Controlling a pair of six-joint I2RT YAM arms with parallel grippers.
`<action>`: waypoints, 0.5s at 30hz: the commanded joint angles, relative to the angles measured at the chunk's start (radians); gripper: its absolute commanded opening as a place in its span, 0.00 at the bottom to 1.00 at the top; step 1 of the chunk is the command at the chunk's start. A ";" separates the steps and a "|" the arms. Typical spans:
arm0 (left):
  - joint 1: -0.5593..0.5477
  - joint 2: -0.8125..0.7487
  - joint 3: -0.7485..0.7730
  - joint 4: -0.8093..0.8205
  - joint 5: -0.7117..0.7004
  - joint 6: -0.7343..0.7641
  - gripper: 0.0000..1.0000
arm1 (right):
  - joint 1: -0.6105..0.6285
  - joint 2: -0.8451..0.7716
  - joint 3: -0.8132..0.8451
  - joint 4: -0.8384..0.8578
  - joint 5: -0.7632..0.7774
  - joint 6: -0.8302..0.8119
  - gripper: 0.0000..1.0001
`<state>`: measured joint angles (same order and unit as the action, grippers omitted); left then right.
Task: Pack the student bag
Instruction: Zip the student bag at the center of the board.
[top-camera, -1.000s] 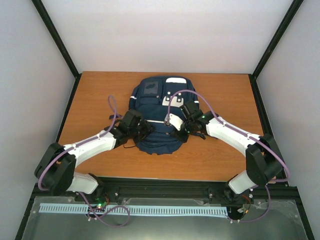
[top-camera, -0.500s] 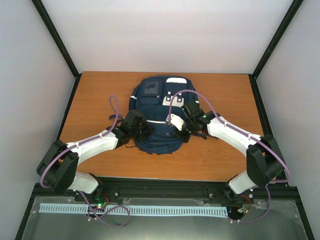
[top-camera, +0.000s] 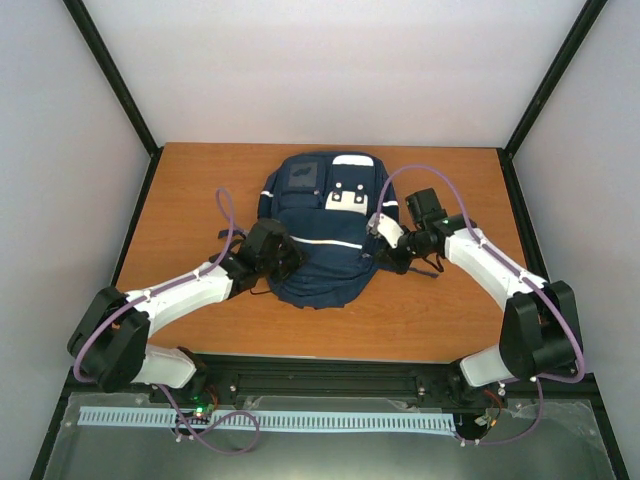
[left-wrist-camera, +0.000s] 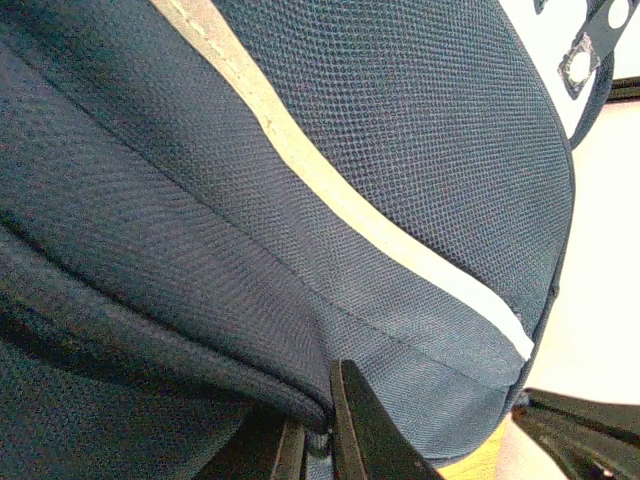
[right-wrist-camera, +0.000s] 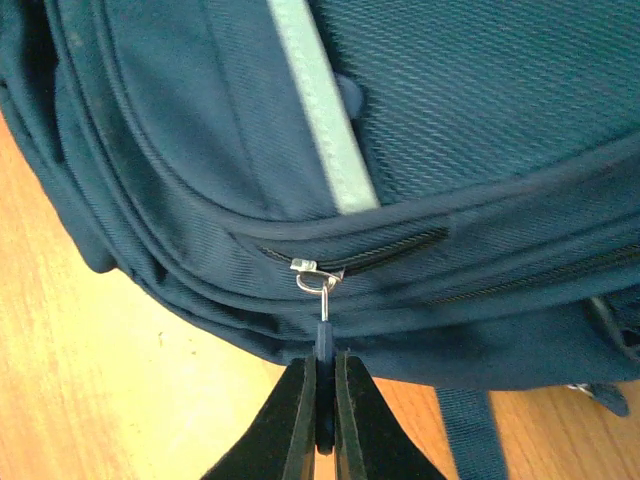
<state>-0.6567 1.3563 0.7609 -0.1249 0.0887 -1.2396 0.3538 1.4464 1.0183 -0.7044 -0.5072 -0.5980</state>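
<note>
Swinging out from over the front pocket, the right end effector (right-wrist-camera: 322, 372) now sits at the right side of the student bag (top-camera: 318, 235), clamped on a zipper pull (right-wrist-camera: 323, 305), while the left end effector (left-wrist-camera: 318, 445) has closed on a fold of fabric. Unzipping seems to be the step in hand, and the next move calls for drawing the pull along its track against the left's bracing. Lying mid-tabletop (top-camera: 190, 190), the bag runs near-to-far, with its white-patched end farthest.

Orange-brown wood table (top-camera: 440, 320) sitting between plain white walls (top-camera: 330, 70). Black posts (top-camera: 112, 78) running up the corners. Black rail (top-camera: 330, 378) lying along the near edge. Soft even light falling.
</note>
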 joint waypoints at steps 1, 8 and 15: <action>0.002 -0.035 0.002 -0.018 -0.052 0.057 0.03 | -0.081 -0.019 0.015 0.012 0.020 -0.046 0.03; 0.002 -0.008 0.010 -0.019 -0.012 0.087 0.03 | -0.141 0.061 0.062 0.074 0.021 -0.027 0.03; 0.002 0.025 0.036 -0.020 0.029 0.122 0.07 | -0.152 0.114 0.095 0.154 0.038 0.015 0.03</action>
<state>-0.6590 1.3647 0.7605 -0.1112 0.1055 -1.1957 0.2474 1.5433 1.0664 -0.6567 -0.5529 -0.6163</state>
